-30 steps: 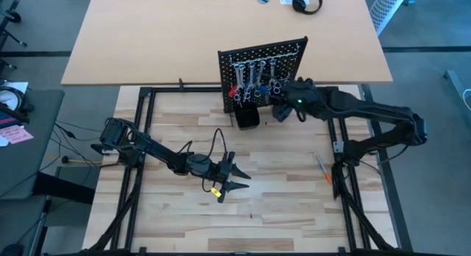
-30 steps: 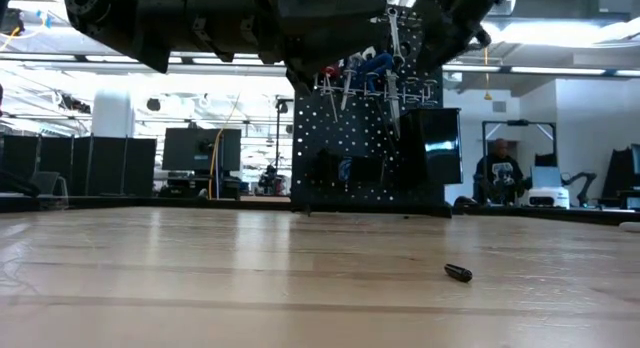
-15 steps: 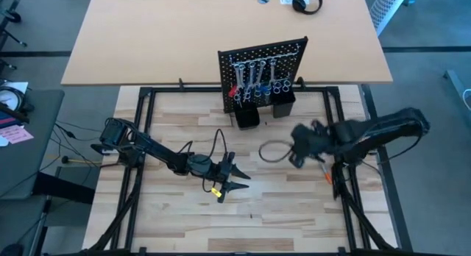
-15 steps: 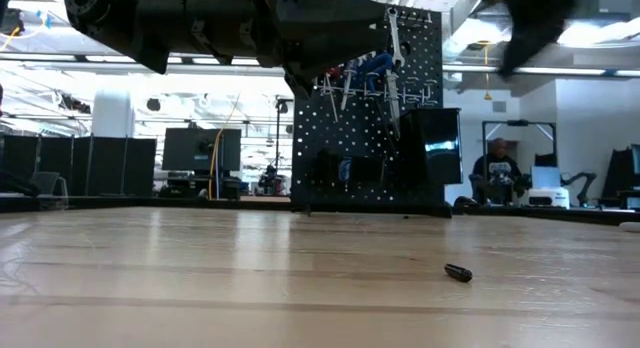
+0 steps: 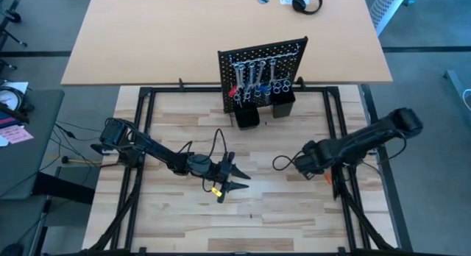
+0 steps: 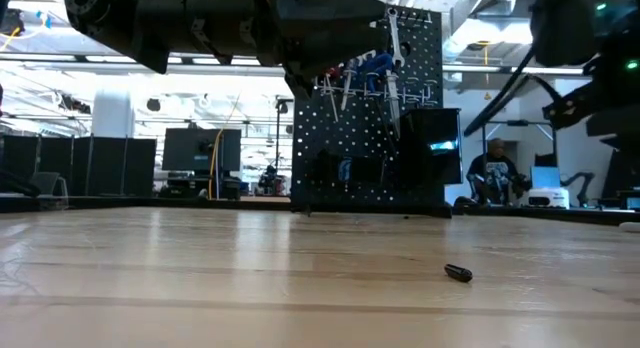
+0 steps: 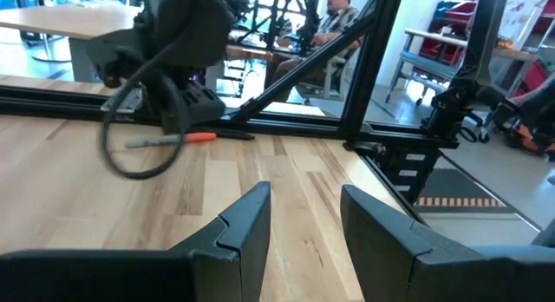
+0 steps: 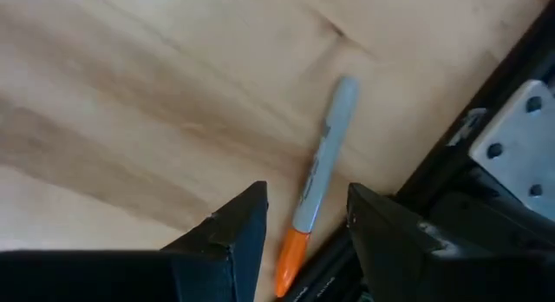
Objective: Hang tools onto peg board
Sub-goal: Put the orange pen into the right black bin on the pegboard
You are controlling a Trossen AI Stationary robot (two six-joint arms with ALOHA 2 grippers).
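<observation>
The right gripper [image 5: 303,162] has swung away from the upright black perforated peg board [image 5: 261,57] down to the table's right side — fingers parted, empty, above one grey orange-capped marker [image 8: 316,181]. The left gripper [image 5: 234,177], also parted and empty, is unmoved. Two black cups [image 5: 247,116] sit below the board — hung tools too small to count.

The wooden worktop [image 5: 184,116] held the peg board [image 5: 261,72] at its back edge and an orange-tipped marker [image 8: 314,185] near one side.
</observation>
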